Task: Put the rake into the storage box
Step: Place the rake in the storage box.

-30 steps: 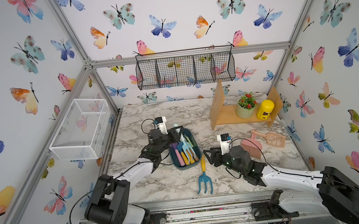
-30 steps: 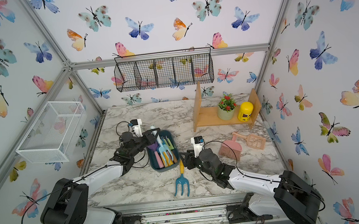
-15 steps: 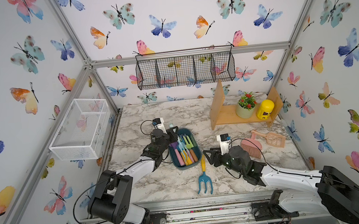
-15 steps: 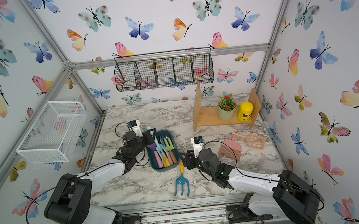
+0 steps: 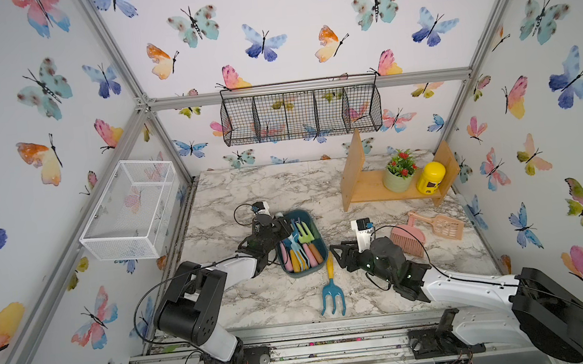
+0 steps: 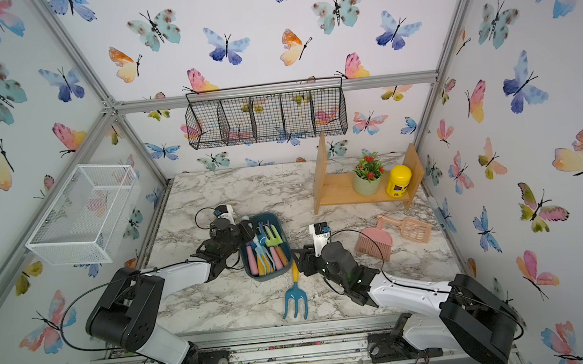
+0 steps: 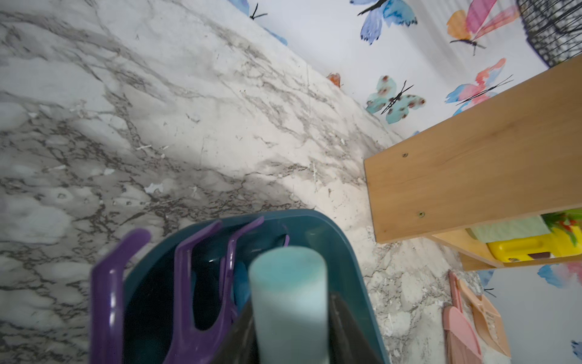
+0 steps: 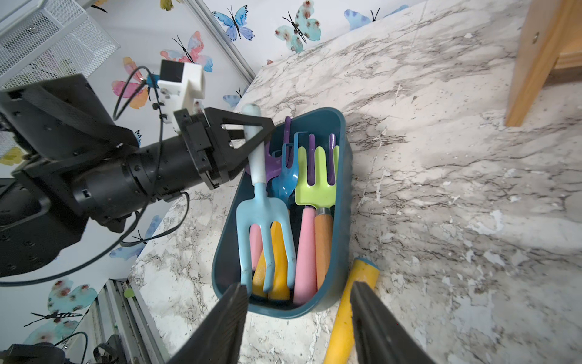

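The left claw (image 8: pixel 252 130) is positioned at the far end of the storage box (image 8: pixel 341 236). Its fingers (image 8: pixel 264 125) stand on either side of the pale handle of the rake (image 8: pixel 266 214); whether they press on the handle or stand clear of it cannot be determined. In the left wrist view the handle end sits between the two dark fingers. The rake is light blue. Its tined head lies inside the storage box, on top of pink and yellow tool handles, and its handle end projects past the box's far rim at the claw.

The right claw (image 8: pixel 299 293) has its jaws apart and holds nothing. It hovers above the desk beside the right side of the storage box. A yellow-handled fork (image 8: pixel 349 302) lies on the desk (image 5: pixel 265 192) outside the box, with its handle end just beside the box's near corner and its blue tines toward the front edge.

The storage box also contains a lime green fork (image 8: pixel 316 186), a purple fork (image 7: pixel 189 283) and a blue scoop (image 8: pixel 285 182).

Toward the right arm's side, a pink brush (image 5: pixel 408 239) and a peach scoop (image 5: pixel 444 226) lie on the desk. A wooden shelf (image 5: pixel 367 193) at the back carries a potted plant (image 5: pixel 397 180) and a yellow container (image 5: pixel 430 177)
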Tool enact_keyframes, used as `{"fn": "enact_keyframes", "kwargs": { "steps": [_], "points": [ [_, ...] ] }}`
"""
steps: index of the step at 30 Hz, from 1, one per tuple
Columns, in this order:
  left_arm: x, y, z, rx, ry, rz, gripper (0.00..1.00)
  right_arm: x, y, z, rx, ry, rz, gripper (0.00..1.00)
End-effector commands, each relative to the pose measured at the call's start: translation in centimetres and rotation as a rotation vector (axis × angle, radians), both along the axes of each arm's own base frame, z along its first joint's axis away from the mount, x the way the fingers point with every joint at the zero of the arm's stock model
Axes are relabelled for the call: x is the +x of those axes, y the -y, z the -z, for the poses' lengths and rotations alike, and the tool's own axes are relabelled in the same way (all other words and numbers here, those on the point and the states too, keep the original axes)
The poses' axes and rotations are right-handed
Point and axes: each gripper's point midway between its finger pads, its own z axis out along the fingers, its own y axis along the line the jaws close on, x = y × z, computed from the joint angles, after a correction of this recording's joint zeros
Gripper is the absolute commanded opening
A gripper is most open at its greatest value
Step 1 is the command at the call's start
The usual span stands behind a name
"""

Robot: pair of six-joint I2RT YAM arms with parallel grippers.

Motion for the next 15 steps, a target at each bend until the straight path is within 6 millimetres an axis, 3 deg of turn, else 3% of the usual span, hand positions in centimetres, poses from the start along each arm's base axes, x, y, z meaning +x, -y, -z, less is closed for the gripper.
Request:
{"fn": "enact_keyframes", "kwargs": {
  "steps": [1, 5, 7, 11, 15],
  "points": [
    [-1.4, 0.7, 2.9, 0.004, -0.093, 0.031, 0.53, 0.2, 0.2, 0.0, -0.011, 0.005, 0.022, 0.58],
    [-1.9, 1.2, 4.1, -0.009, -0.130, 0.039, 0.73, 0.2, 0.3, 0.1, -0.012, 0.008, 0.025, 0.58],
    [-1.9, 1.6, 3.7, -0.022, -0.127, 0.051, 0.76, 0.2, 0.2, 0.2, -0.013, 0.005, 0.022, 0.58],
    [-2.1, 2.1, 1.7, -0.021, -0.082, 0.061, 0.78, 0.2, 0.3, 0.3, -0.016, 0.004, 0.024, 0.58],
    [-2.2, 1.4, -2.2, 0.031, 0.000, 0.036, 0.78, 0.3, 0.4, 0.7, -0.029, -0.003, 0.029, 0.58]
  ]
}}
